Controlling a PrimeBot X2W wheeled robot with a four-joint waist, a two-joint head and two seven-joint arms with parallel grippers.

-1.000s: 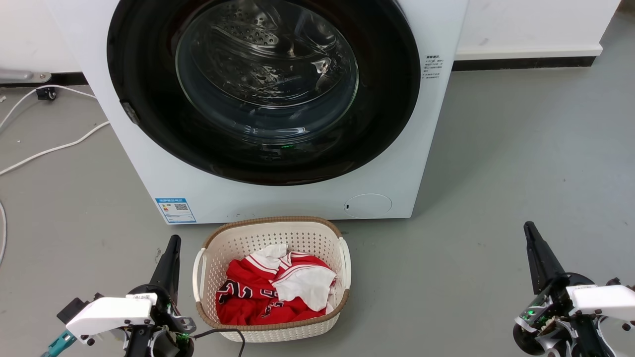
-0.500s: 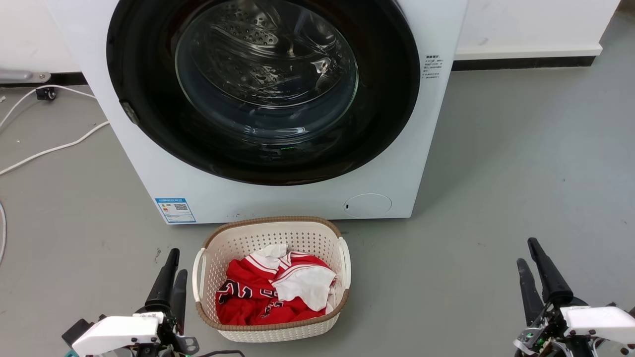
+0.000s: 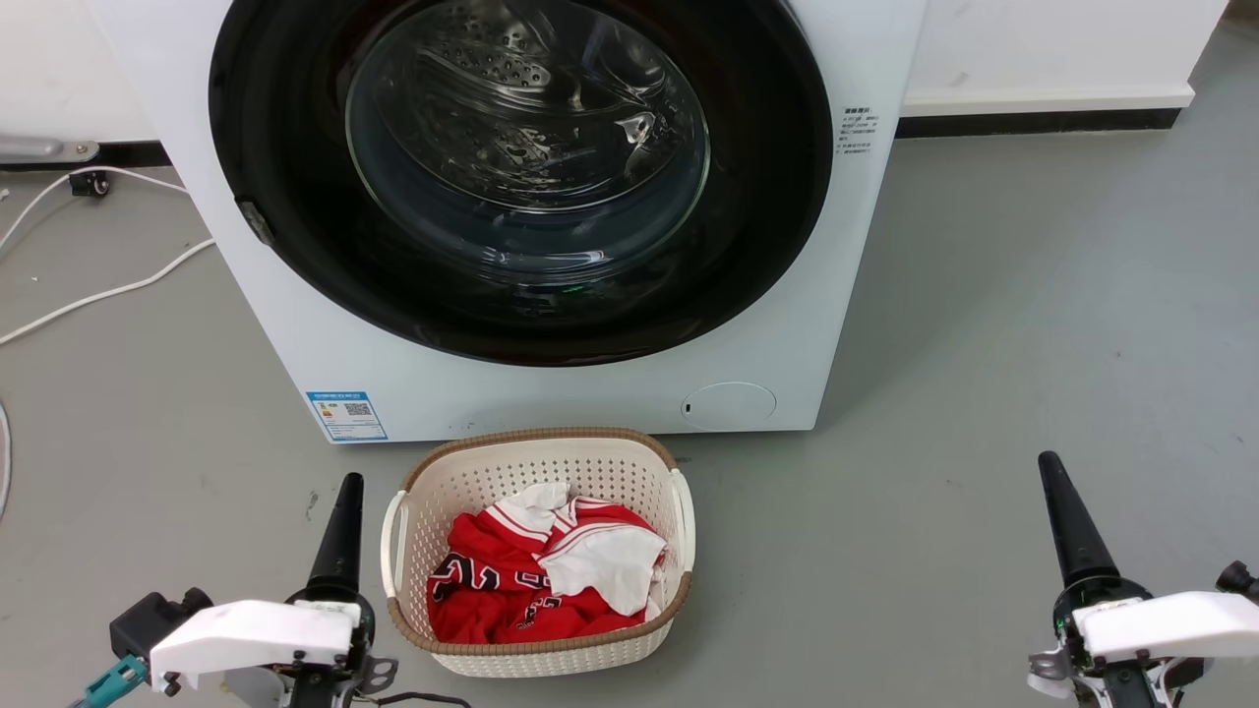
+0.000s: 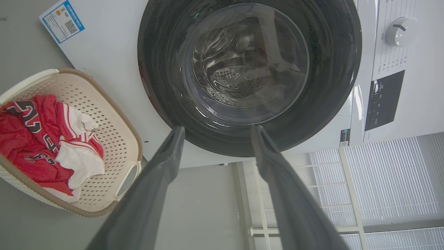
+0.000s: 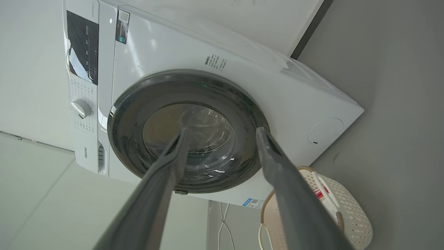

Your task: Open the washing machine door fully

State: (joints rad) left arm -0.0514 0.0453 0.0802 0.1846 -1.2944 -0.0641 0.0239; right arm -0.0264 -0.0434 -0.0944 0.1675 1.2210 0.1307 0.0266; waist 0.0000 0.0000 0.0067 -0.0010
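Straight ahead, glossy washing machine door (image 3: 521, 177) sits closed; left claw (image 4: 217, 127), right claw (image 5: 222, 129) wide.

Large round black-rimmed glass door (image 3: 526, 167) set flat in front face of white washing machine (image 3: 551, 393), dead ahead of me. Small round white filter cover (image 3: 729, 406) below door, to my right; blue label sticker (image 3: 346, 416) below door, to my left. Cream perforated plastic basket (image 3: 536, 444) on grey floor (image 3: 984, 344) just before machine, red and white clothes (image 3: 521, 590) in it. My left gripper (image 3: 346, 497) just left of basket, my right gripper (image 3: 1052, 477) well apart to its right. White cables (image 3: 98, 295) on floor left of machine.
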